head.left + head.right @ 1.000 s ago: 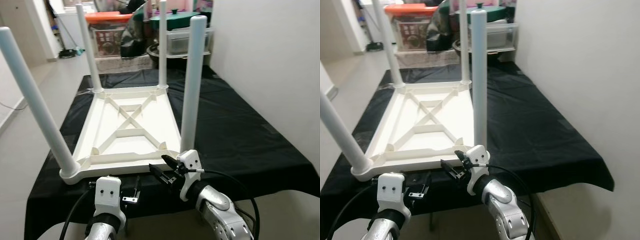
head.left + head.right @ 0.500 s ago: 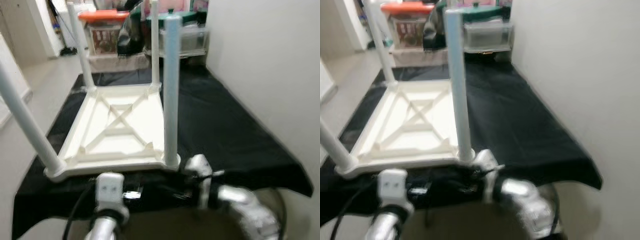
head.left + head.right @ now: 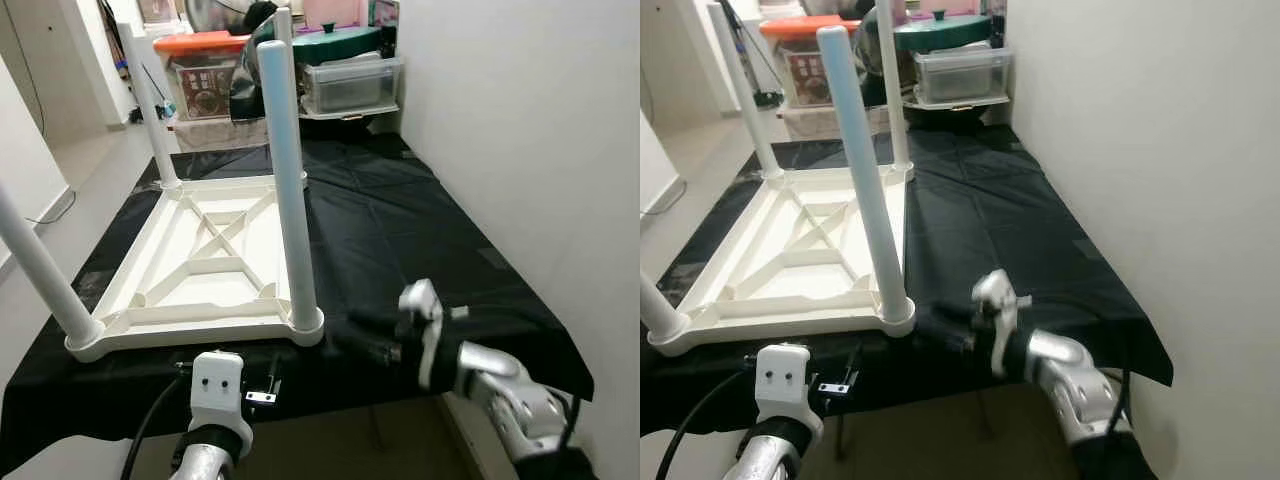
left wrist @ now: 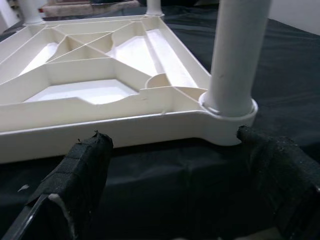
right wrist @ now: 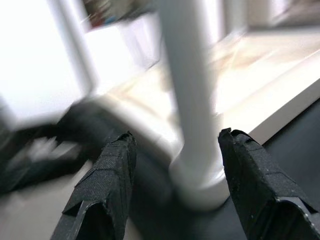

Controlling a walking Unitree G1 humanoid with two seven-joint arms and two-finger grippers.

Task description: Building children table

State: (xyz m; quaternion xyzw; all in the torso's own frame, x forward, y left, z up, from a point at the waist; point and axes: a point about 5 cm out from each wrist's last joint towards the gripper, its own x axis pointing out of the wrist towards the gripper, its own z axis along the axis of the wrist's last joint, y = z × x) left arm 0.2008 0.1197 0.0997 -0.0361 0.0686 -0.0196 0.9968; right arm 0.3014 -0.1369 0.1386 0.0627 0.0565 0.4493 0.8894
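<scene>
While empty, right pincer (image 5: 172,195) gapes beside table leg (image 5: 192,100)

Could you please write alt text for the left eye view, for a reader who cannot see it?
A white children's table lies upside down on a black cloth, its four legs pointing up. The right gripper, fingers open, reaches in from the right toward the base of the nearest leg, while the left gripper waits open just below the table's near edge. Storage boxes stand behind.
</scene>
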